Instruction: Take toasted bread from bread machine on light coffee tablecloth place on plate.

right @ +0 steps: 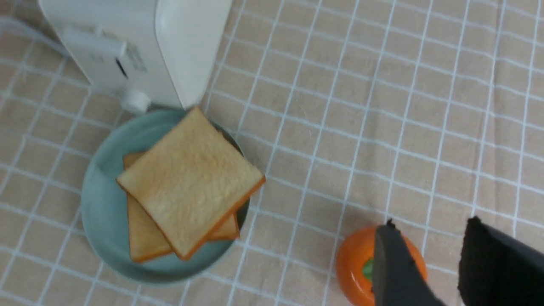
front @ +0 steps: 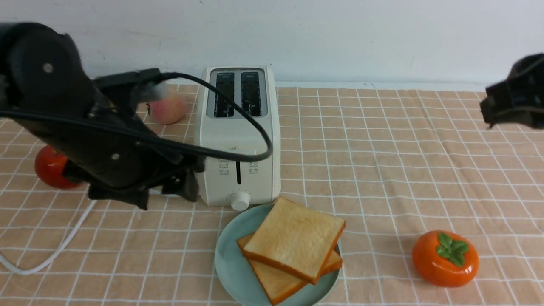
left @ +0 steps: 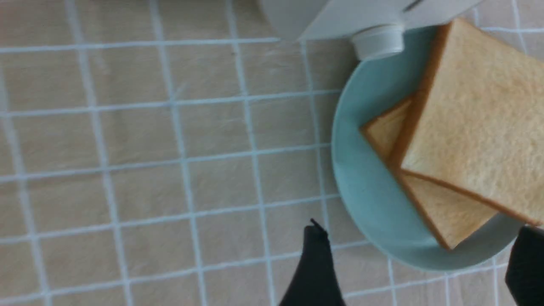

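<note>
While both slices of toast [front: 295,238] lie crossed on the plate [front: 231,255], one atop the other, the left pincer [left: 418,255] hangs with its tips spread, holding nothing. The right pincer [right: 429,221] is parted and unloaded too. The toaster [front: 238,136] stands just behind the plate, its slots bare.

Can't really tell what room I'm in tbh, but the toaster [front: 265,170], plate [front: 231,259] and checked tablecloth [front: 361,161] look pretty kitchen-like.
</note>
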`<move>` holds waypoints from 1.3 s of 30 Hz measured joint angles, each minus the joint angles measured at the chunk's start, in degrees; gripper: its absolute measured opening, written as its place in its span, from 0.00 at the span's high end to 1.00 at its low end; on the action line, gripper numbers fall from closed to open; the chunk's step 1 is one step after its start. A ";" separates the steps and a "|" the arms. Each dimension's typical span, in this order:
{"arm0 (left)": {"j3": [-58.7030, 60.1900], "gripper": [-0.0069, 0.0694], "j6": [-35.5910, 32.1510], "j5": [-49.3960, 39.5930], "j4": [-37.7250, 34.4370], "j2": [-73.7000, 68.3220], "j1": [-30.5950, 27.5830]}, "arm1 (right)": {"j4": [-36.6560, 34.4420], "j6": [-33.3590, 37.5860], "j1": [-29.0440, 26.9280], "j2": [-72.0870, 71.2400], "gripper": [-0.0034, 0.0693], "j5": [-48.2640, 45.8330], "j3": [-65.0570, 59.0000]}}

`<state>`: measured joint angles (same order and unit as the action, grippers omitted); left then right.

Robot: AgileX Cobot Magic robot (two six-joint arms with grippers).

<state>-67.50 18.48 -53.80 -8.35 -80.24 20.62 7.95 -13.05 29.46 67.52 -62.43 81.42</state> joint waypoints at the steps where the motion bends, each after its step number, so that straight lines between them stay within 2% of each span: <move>1: 0.00 0.28 1.41 -2.54 1.86 2.60 0.00 | 2.25 -2.33 0.00 0.00 0.62 2.75 0.00; 4: 0.00 0.42 2.52 -6.18 5.38 9.01 0.00 | 9.50 -7.33 0.00 0.00 0.62 6.18 0.00; 5: 0.00 0.42 2.52 -6.18 5.55 9.01 0.00 | 10.44 -7.56 0.00 0.00 0.62 6.19 0.00; 7: 0.62 0.57 2.52 -7.07 7.37 14.13 0.00 | 16.05 -9.62 0.00 -0.06 0.62 5.59 0.00; 8: 0.76 0.58 2.52 -7.06 7.43 14.50 0.00 | 17.02 -9.94 0.00 -0.06 0.62 5.53 -0.11; 10: 3.76 0.73 2.52 -6.93 8.35 19.10 0.00 | 21.62 -12.32 -0.74 -1.03 0.63 5.21 -1.76; 12: 7.51 0.86 2.52 -6.45 8.35 23.54 0.00 | 24.76 -15.18 -2.67 -3.00 0.66 5.27 -6.05; 13: 7.87 0.87 2.57 -6.37 8.35 23.54 0.00 | 24.93 -15.40 -2.91 -3.21 0.66 5.27 -6.05; 14: 10.91 0.93 3.05 -5.72 9.25 27.37 0.00 | 25.89 -17.24 -5.41 -5.61 0.72 5.76 -10.94; 15: 11.19 0.93 3.14 -5.64 9.39 27.82 0.00 | 26.00 -17.47 -5.73 -5.91 0.74 5.86 -11.55; 16: 12.91 0.93 4.32 -5.29 10.77 31.54 0.00 | 26.11 -19.16 -8.31 -8.62 0.84 7.13 -16.86; 17: 13.07 0.93 4.50 -5.21 11.19 32.49 0.00 | 26.11 -19.36 -8.64 -8.99 0.85 7.37 -18.31; 19: 14.59 0.93 8.40 -3.73 13.60 37.79 0.00 | 24.32 -20.50 -12.12 -14.72 0.96 12.29 -27.28; 20: 15.08 0.93 9.62 -2.89 14.24 39.39 0.00 | 22.75 -20.17 -12.75 -16.73 0.97 14.26 -30.37; 23: 17.86 0.93 12.99 2.15 15.01 43.33 0.00 | 13.06 -14.32 -13.30 -23.74 0.98 22.56 -42.00; 25: 21.04 0.93 14.28 7.27 14.69 44.82 0.00 | 5.04 -5.35 -13.30 -28.90 0.98 31.12 -50.15; 26: 21.30 0.93 14.31 7.62 14.64 44.87 0.00 | 4.37 -4.56 -13.30 -29.27 0.98 31.86 -50.85; 29: 24.42 0.93 14.69 10.40 13.34 44.99 0.00 | -5.11 6.08 -13.30 -34.00 0.98 42.38 -61.22; 31: 25.17 0.93 14.89 10.52 12.43 44.94 0.00 | -7.95 9.52 -13.30 -35.82 0.98 47.85 -65.56; 34: 25.30 0.93 14.88 11.08 12.14 44.94 0.00 | -9.68 10.83 -13.30 -36.84 0.98 52.63 -69.21; 39: 25.30 0.93 14.88 11.32 12.39 44.94 0.00 | -10.28 10.63 -13.30 -36.90 0.98 53.69 -70.30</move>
<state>-42.20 33.36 -42.47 4.03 -35.30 20.62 -2.33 -2.42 16.16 30.62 -8.74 11.11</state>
